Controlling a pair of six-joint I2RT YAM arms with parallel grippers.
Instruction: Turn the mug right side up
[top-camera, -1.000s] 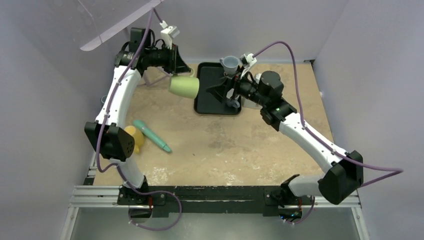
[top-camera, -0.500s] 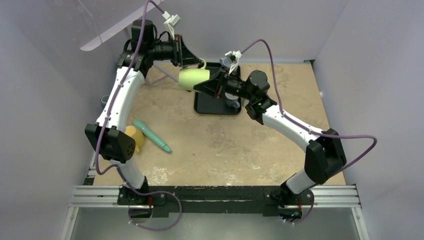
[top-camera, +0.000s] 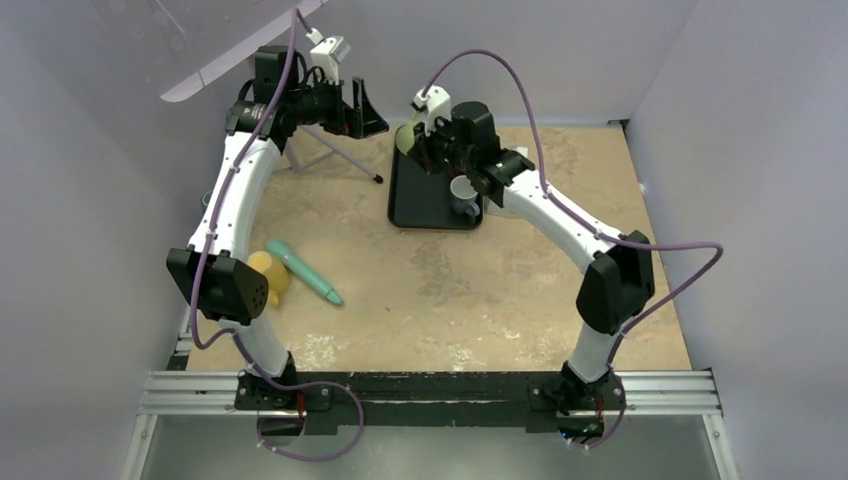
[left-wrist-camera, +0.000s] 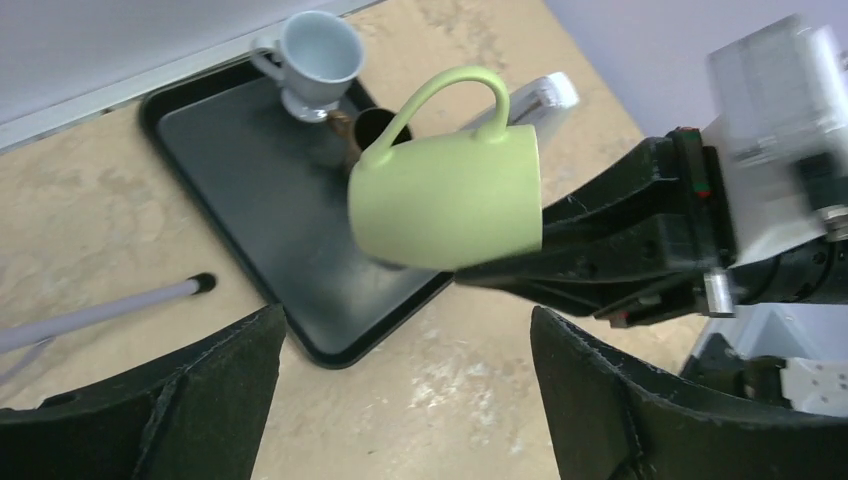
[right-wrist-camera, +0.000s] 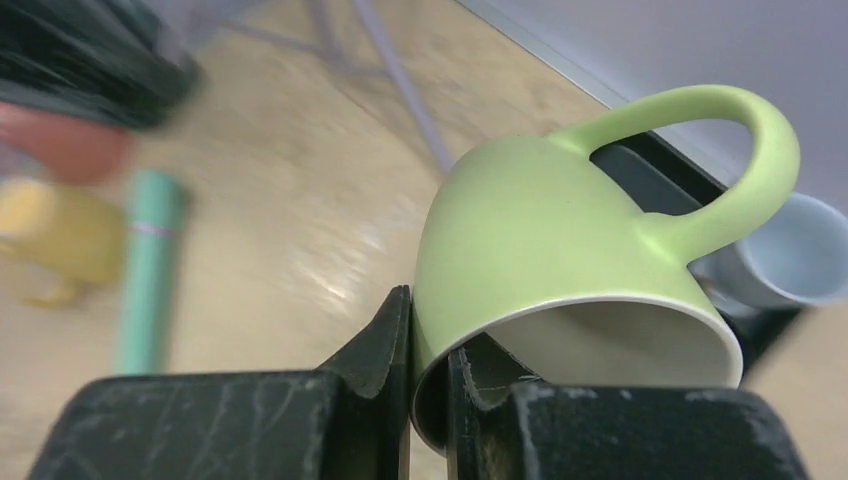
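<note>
Bright, soft, even light; faint shadows on counter. Right wrist: mug sharp, background motion-blurred, mild glare behind it. Left wrist: white housing smeared at right edge.

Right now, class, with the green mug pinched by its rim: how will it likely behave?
The mug looks rigid and glossy, so it shouldn't flex but could slip. The right hand grips only the rim wall, so it may pivot. Held aloft, it would likely chip if dropped.

the right gripper holds the green mug above the black tray's far left corner.
</note>
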